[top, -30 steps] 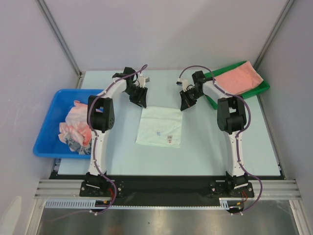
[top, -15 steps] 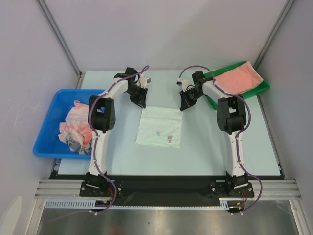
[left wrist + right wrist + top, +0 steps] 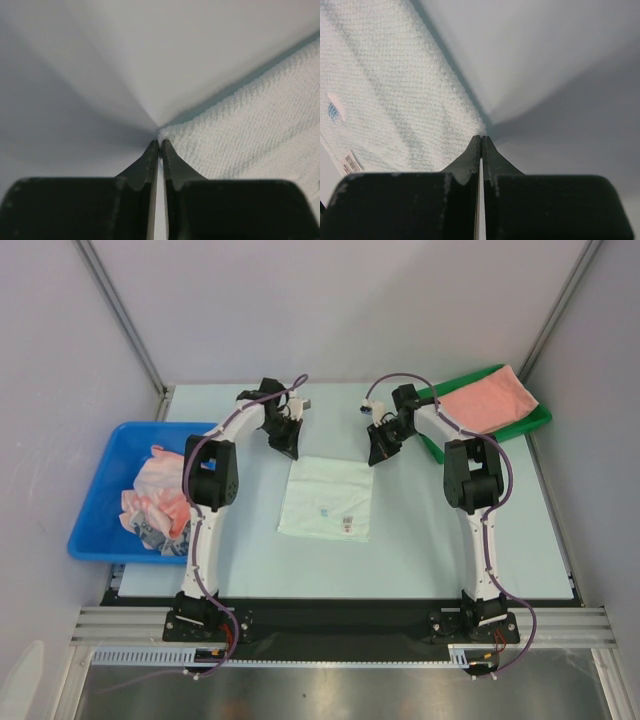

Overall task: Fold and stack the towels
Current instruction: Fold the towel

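Mint towel (image 3: 326,498) lies flat in the middle of the counter (image 3: 440,540). Left fingers (image 3: 151,154) are pinched shut on its far left corner, and right fingers (image 3: 488,150) are shut on its far right corner, tips down at the counter. Pink towel (image 3: 485,400) lies on the tray (image 3: 537,420); crumpled towels (image 3: 152,495) sit in the bin (image 3: 95,520).

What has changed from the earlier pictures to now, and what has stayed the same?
The left gripper shifted slightly right, to the far left corner of the white towel, and closed on it. The right gripper stayed shut on the far right corner. The towel still lies flat; the pink towel on the green tray and the towels in the blue bin did not move.
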Controlling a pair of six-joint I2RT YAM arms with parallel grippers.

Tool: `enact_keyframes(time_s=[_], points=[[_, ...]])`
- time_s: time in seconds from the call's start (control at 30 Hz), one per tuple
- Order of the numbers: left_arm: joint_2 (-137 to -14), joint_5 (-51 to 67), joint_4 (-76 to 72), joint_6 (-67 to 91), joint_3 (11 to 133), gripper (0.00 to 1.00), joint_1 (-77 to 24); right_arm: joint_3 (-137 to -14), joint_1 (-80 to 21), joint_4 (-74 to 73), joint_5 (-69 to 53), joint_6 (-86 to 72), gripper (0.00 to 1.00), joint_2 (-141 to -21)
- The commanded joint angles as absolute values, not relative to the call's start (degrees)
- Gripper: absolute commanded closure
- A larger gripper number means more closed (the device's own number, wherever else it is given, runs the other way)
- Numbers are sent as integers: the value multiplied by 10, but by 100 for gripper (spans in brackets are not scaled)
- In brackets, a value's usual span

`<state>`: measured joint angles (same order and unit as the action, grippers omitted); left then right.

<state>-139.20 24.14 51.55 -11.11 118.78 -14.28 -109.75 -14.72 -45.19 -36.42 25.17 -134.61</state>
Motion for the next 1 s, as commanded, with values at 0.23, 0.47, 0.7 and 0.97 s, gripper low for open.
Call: enact_keyframes(time_s=[0.23,0.47,0.7,0.97], points=[[-1335,235,490,-93,1167,100,-161,-1103,-158,-439,-337,257,100,-1303],[-1289,203,479,-96,1131,100,-161,-1011,-162,-389,-314,243,100,-1214],[-1206,200,426,-82,1023,100,-154,-919,-188,-362,-282,236,100,-1123],[-1107,211,400,-64,927,100,-152,-823,-221,-339,-245,202,100,-1033]])
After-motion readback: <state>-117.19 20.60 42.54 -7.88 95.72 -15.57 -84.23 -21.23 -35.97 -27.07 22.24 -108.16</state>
